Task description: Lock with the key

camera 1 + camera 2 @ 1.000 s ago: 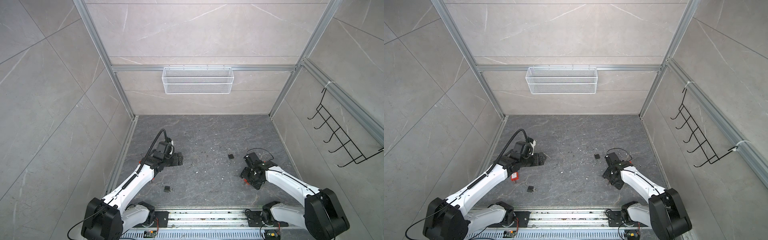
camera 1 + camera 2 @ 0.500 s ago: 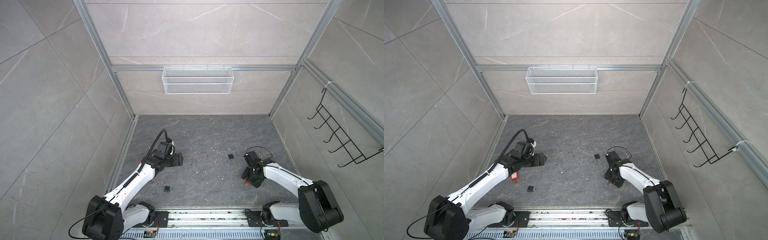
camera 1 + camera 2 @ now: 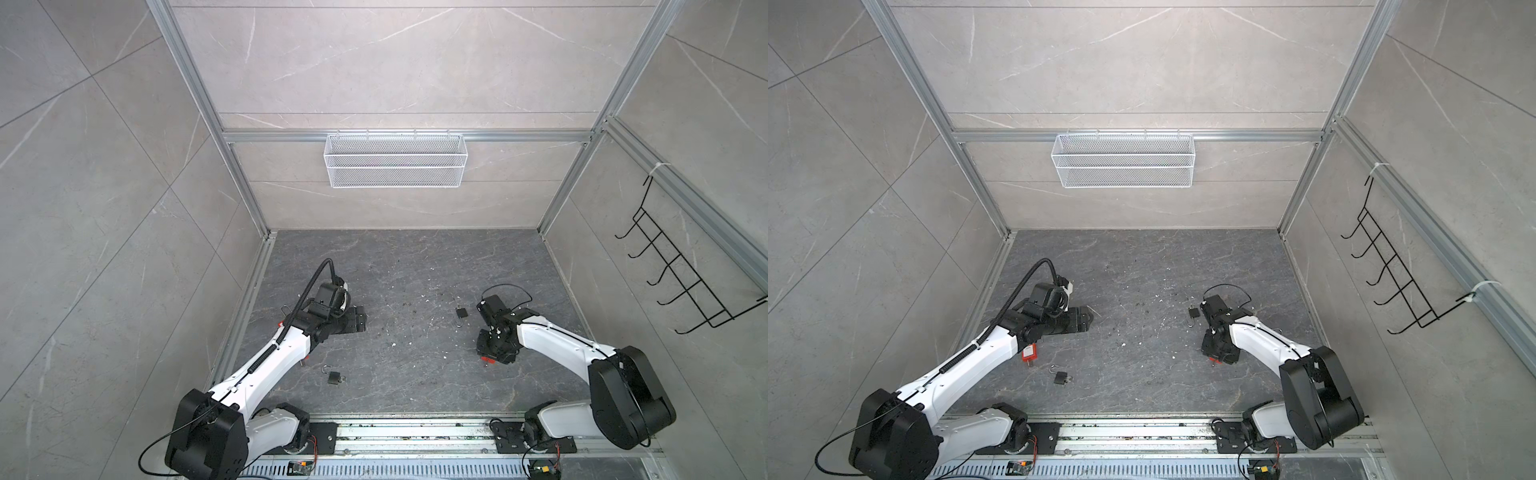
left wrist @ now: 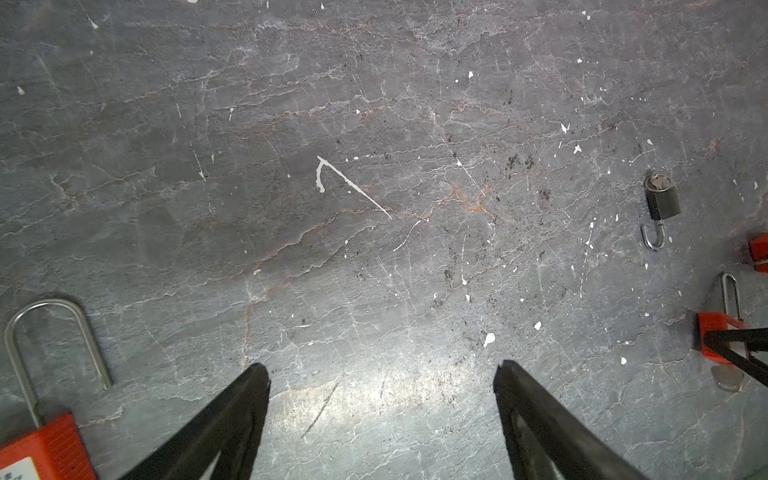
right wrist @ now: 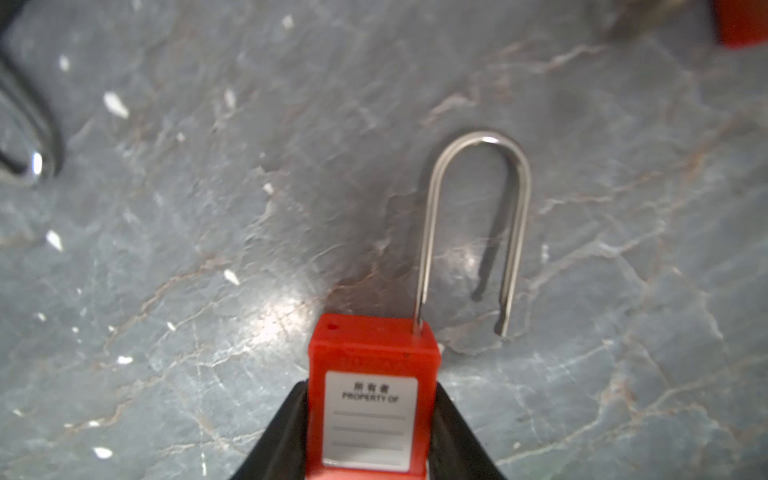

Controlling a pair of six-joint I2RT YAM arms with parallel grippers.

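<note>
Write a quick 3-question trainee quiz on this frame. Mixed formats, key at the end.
1. True or false: the left pincer is clamped on a key.
2. Multiple choice: what sits between the fingers of the right pincer?
A) a loose key
B) the body of the red padlock
C) nothing
3. Fill in: the shackle of that padlock is ___ (open or closed).

Key
1. False. Its fingers stand wide apart over bare floor.
2. B
3. Open. One leg sits in the body and the other ends free beside it.
</note>
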